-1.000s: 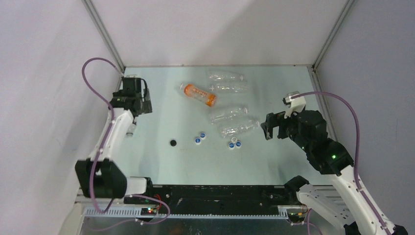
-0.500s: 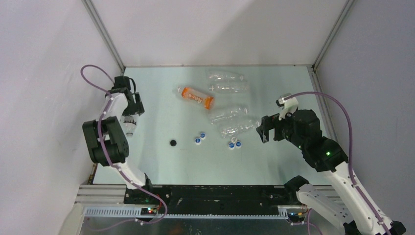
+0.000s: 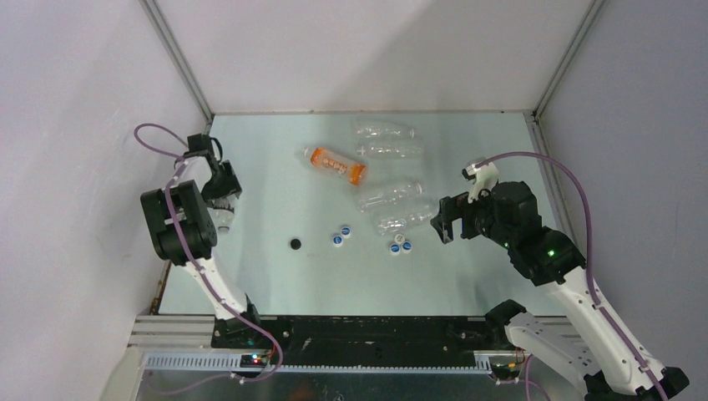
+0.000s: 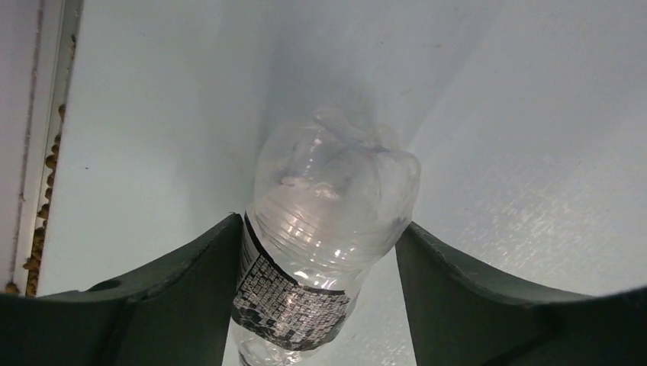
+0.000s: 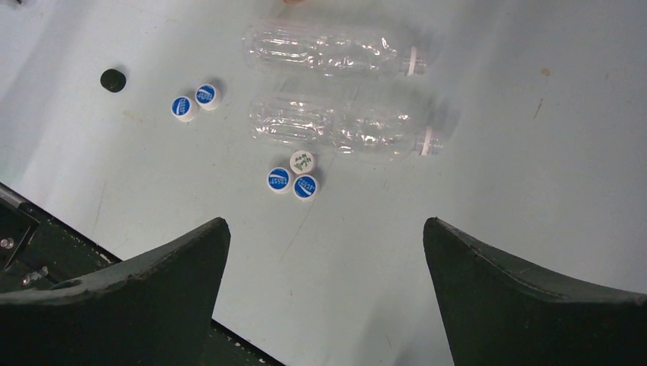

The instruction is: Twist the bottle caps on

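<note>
Bottle clamped in left pincer; right pincer spread wide.

White links, black joints, purple cables, dark end effector fingers

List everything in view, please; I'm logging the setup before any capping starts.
clear bottles: four, colourless, lying uncapped in the table's far middle.
held bottle: one, colourless with a dark label, between the left fingers near the left edge.
orange bottle: one, orange, lying left of the clear bottles.
blue caps: four, white with blue tops, in two pairs near the closest bottles.
white cap: one, white, touching one blue pair.
black cap: one, black, alone left of the others.
table: one, pale grey-green.
left gripper: one, dark, closed on the held bottle.
right gripper: one, dark, open and empty right of the caps.
</note>
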`<state>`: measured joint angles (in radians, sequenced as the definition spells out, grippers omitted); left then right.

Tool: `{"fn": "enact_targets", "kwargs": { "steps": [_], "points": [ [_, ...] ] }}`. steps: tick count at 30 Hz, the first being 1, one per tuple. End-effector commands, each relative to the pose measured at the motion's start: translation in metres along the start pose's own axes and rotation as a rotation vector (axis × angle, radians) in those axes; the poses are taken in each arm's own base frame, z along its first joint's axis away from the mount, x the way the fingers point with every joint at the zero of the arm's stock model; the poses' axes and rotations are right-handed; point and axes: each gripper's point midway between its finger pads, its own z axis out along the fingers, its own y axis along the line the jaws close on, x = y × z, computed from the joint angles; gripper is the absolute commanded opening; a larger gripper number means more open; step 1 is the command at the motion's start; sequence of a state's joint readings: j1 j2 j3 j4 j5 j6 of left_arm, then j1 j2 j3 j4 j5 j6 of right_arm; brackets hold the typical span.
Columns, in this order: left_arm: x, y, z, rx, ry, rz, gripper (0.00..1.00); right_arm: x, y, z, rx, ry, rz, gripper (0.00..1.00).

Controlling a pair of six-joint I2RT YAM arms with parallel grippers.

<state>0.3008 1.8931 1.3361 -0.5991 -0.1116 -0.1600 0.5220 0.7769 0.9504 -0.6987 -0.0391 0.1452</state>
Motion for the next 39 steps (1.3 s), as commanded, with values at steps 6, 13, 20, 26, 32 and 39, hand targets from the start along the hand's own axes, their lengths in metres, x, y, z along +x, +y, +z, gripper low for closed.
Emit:
{"fn": "enact_targets", "kwargs": {
  "steps": [6,13,20,26,32,39],
  "points": [
    [0.053,-0.040,-0.023,0.195,0.085,-0.045,0.58,-0.009,0.004,-0.001,-0.022,-0.040,-0.023,1.00],
    [0.123,-0.065,-0.045,0.200,0.142,0.006,0.58,-0.009,0.003,-0.008,-0.020,-0.073,-0.027,1.00],
    [0.172,-0.111,-0.065,0.277,0.156,0.027,0.59,-0.009,0.003,-0.014,-0.021,-0.095,-0.030,1.00],
    [0.196,-0.151,-0.080,0.369,0.145,-0.008,0.59,-0.007,0.003,-0.017,-0.025,-0.108,-0.026,1.00],
    [0.195,-0.190,-0.094,0.495,0.119,-0.104,0.59,-0.006,0.005,-0.013,-0.038,-0.100,-0.012,1.00],
    [0.178,-0.208,-0.129,0.602,0.064,-0.222,0.56,-0.013,0.030,-0.002,-0.166,-0.131,-0.002,1.00]
  ]
}}
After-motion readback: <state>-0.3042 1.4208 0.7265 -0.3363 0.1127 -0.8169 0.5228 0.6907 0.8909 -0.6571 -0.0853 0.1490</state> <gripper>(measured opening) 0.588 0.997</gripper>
